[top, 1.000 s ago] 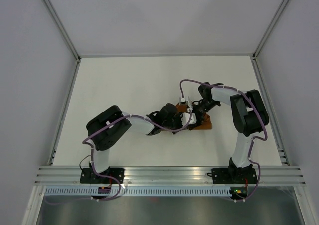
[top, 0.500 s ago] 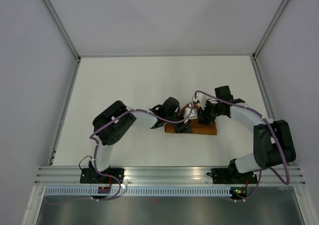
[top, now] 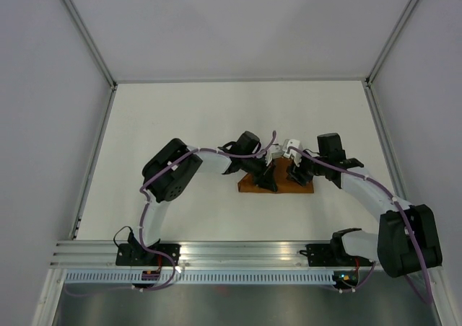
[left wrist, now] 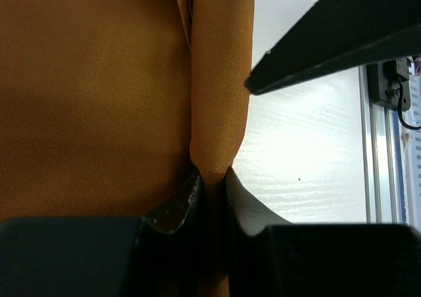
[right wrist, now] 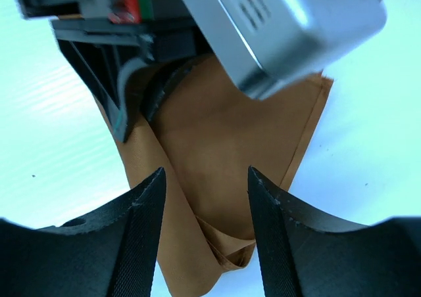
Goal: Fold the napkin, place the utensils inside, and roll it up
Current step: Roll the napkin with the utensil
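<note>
- Napkin (top: 283, 188), rust-orange, lies as a broad, partly folded piece on the white table (top: 202, 124). It sits directly beneath both grippers, which stand close together over it.
- Left gripper (left wrist: 212, 179) is pressed together on a raised ridge of the cloth. Its two dark fingers (left wrist: 181, 202) pinch the fold between their tips. Flat cloth spreads to one side of the tips and bare table lies on the other.
- Right gripper (right wrist: 205, 173) is spread wide. Its fingers (right wrist: 141, 228) stand apart with the napkin showing in the gap between them. Whether the tips touch the cloth cannot be told.
- Just ahead of the right gripper sits the left arm's silver wrist box (right wrist: 289, 27), with the left gripper's black jaws down on the cloth beneath it.
- Near the right gripper's tips, a napkin corner shows layered, folded edges.
</note>
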You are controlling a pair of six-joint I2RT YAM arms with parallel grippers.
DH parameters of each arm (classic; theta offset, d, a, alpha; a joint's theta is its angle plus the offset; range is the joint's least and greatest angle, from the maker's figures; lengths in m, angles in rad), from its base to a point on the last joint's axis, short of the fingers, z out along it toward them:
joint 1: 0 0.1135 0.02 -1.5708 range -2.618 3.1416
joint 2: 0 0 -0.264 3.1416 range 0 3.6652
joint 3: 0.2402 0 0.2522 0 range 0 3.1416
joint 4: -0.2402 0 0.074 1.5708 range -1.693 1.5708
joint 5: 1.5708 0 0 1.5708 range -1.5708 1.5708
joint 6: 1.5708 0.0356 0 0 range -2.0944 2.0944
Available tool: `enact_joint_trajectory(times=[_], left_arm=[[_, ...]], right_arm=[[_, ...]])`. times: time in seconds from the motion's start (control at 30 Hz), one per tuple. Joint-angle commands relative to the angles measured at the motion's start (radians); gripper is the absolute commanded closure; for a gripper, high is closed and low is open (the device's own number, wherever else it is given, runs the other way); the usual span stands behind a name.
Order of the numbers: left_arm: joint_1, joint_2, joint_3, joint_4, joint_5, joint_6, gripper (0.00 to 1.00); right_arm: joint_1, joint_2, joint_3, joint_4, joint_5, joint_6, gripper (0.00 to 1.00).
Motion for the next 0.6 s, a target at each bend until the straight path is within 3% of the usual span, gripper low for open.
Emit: enact_joint_trajectory(times=[0.0,0.33,0.47,0.57], left_arm=[[0.012,0.116,-0.069,-0.271,-0.174,-0.034,0.98],[0.044,0.145,-0.024,-0.326,-0.154,-0.087,0.98],[0.049,0.163,-0.001,-0.36,-0.15,-0.107,0.98],[0.049,0.171,0.013,-0.384,-0.145,-0.124,0.98]], right_arm=[[-0.028,0.07,0.041,0.04,-0.017,0.014,0.42],[-0.027,0.015,0.039,-0.178,-0.12,-0.233,0.43],[0.05,0.002,0.003,-0.175,-0.065,-0.262,0.44],[0.152,-0.022,-0.062,-0.071,0.035,-0.22,0.44]])
